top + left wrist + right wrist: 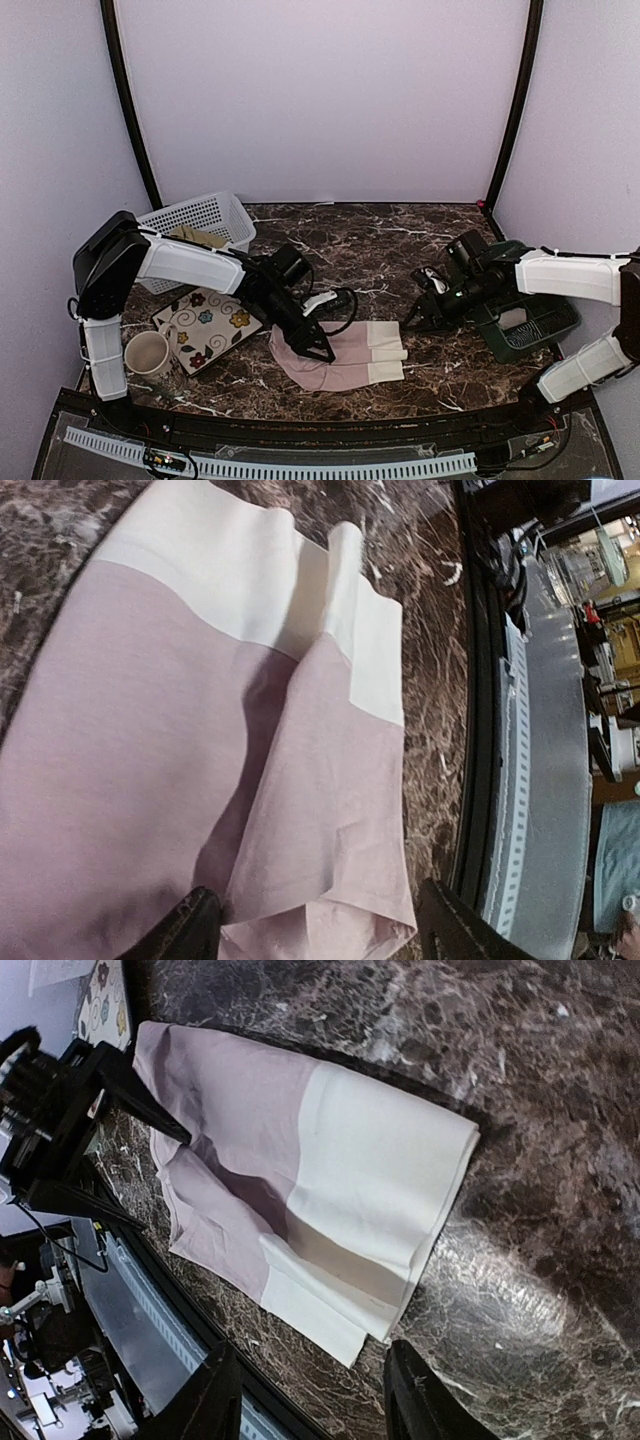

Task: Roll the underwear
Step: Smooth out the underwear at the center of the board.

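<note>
**Pink pair folded flat, roll not yet begun**

The pink underwear (345,362) is found on the marble table (400,240), lower centre of the top view. It is folded lengthwise into a strip, with the cream waistband (385,350) at the right end. No rolled turn is visible.

The left gripper (318,346) is set low at the strip's left, pink end. In the left wrist view its fingers (190,930) are spread, one to either side of the folded hem, and nothing is pinched.

The right gripper (422,314) is held just right of the waistband, apart from it, with jaws spread and empty.

An olive cloth (195,237) is noted in the white basket (215,205), upper left.

The step in hand is judged to be the start of the roll at the pink end. For the next move, all layers of the hem would need to be nipped and turned over toward the waistband. The waistband end would probably need steadying so the strip is not dragged.
</note>
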Controlling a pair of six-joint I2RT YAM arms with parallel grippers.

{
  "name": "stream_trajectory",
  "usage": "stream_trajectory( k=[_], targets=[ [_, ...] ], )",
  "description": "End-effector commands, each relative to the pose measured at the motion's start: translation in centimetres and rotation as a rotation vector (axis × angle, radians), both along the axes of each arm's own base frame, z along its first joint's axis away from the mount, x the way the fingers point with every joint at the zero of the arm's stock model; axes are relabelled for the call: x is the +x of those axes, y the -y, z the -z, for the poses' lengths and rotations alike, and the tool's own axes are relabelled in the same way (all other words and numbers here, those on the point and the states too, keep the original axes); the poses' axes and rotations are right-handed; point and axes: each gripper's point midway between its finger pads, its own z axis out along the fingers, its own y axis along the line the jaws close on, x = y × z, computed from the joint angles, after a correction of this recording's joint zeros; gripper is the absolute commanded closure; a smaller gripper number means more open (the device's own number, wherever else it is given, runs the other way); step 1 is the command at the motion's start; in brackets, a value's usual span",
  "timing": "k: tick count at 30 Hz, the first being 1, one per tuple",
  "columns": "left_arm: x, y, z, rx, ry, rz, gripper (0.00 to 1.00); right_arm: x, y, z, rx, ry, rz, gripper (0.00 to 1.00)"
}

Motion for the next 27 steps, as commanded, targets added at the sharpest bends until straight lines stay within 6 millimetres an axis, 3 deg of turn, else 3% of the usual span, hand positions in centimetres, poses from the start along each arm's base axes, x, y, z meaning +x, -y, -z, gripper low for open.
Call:
stream_trajectory(
  k=[1,5,11,18,27],
  targets=[
    [-3.4,-0.6,-3.0,-0.057,-0.03,0.128,0.33,-0.8,1.3,0.9,-0.027,-0.072,0.055,0.52],
    [-5.3,-1.0,-3.1,-0.032,-0.039,0.187,0.39,-1.6,1.7,1.6,-0.03,-0.11,0.07,0.52],
    [-6.4,-1.3,-3.8,-0.014,0.067,0.23,0.41,-2.7,2.2,2.7,-0.035,-0.155,0.081,0.52],
    [-3.2,-2.9,-3.2,0.029,0.386,0.107,0.44,-3.8,2.1,3.4,-0.009,-0.201,0.087,0.57],
    [-4.4,-3.0,-0.9,0.042,0.594,0.219,0.56,-3.6,1.6,5.0,-0.025,-0.226,0.113,0.63]
  ],
)
